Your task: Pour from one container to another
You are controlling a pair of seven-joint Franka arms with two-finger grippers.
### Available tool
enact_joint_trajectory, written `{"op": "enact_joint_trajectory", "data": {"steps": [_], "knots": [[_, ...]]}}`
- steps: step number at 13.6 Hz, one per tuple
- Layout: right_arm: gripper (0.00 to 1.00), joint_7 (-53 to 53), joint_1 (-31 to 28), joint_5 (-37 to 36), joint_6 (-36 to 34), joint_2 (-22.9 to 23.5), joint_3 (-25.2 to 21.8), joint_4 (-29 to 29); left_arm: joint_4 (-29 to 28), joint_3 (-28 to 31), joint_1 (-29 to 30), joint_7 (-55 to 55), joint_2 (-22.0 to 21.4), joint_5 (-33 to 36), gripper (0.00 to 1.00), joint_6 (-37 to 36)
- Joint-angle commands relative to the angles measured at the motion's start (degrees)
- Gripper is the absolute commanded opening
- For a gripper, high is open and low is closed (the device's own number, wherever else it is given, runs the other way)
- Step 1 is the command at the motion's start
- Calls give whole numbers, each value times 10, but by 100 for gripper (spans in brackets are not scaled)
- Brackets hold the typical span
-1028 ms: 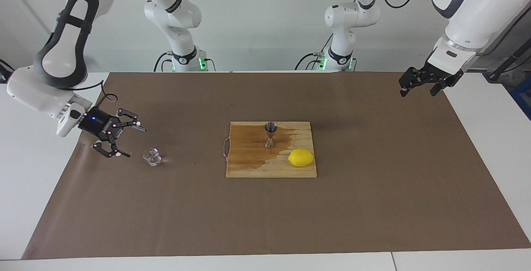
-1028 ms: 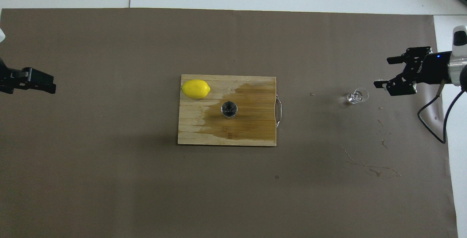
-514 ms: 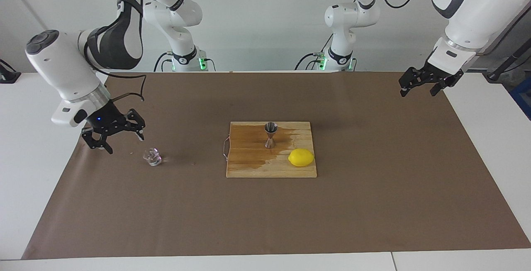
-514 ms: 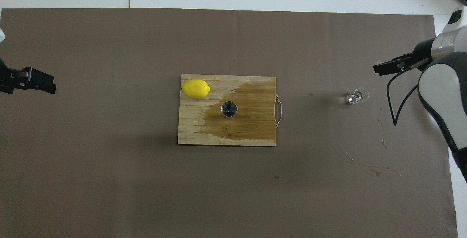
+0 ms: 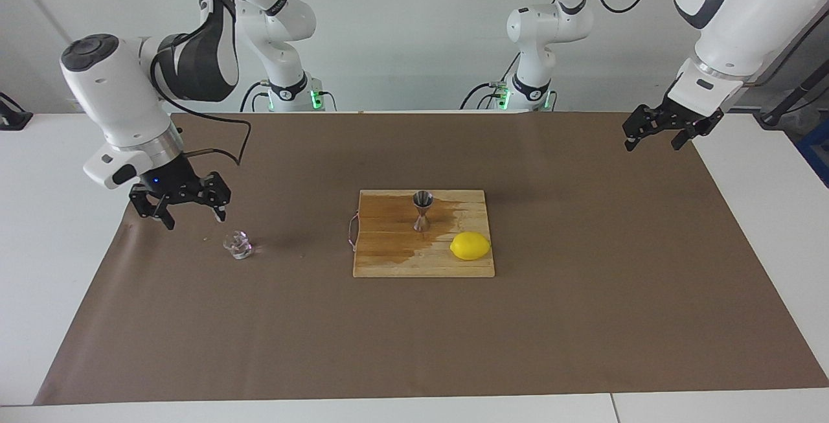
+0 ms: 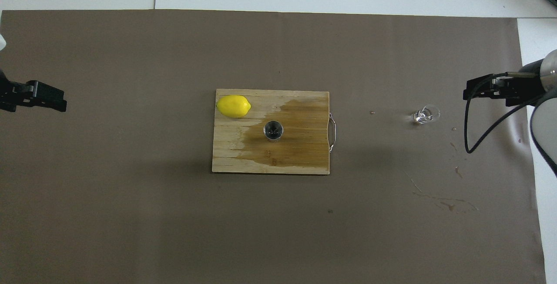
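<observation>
The small clear glass cup stands on the brown paper toward the right arm's end of the table; it also shows in the overhead view. The steel hourglass jigger stands upright on the wet wooden cutting board, seen from above as a dark ring. My right gripper is open and empty, points down, and hangs over the paper's edge beside the cup without touching it; it also shows in the overhead view. My left gripper is open and empty, and waits over the left arm's end of the paper.
A yellow lemon lies on the board's corner. The board has a wide wet stain and a metal handle toward the right arm's end. Small spill marks dot the paper.
My right gripper has turned from lying sideways next to the cup to pointing down and has risen and drawn back from it. The cup, the jigger and the left arm have not moved.
</observation>
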Motion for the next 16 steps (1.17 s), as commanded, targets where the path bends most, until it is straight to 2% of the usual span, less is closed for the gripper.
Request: {"op": "enact_joint_trajectory", "data": {"steps": [1,4,10,12,13,14,16], "knots": [[100,-23,-22,-13,-64,-46,2,0,-14,-4,4,-3,-15,3,100,-5],[100,-27,-24,-15,-81,-75,1,-10,-14,-4,4,-3,-15,3,100,-5],[100,-41,-17,-21,-86,-63,7,5,-14,-4,4,-3,-15,3,100,-5],[100,-53,-18,-29,-89,-55,6,28,-14,-4,4,-3,-15,3,100,-5],[100,-72,-14,-56,-105,-50,9,43,-14,-4,4,-3,-15,3,100,-5],[100,-73,-8,-70,-128,-41,10,69,-14,-4,4,-3,-15,3,100,-5],[100,-52,-2,-48,-170,-3,9,133,-14,-4,4,-3,-15,3,100,-5]]}}
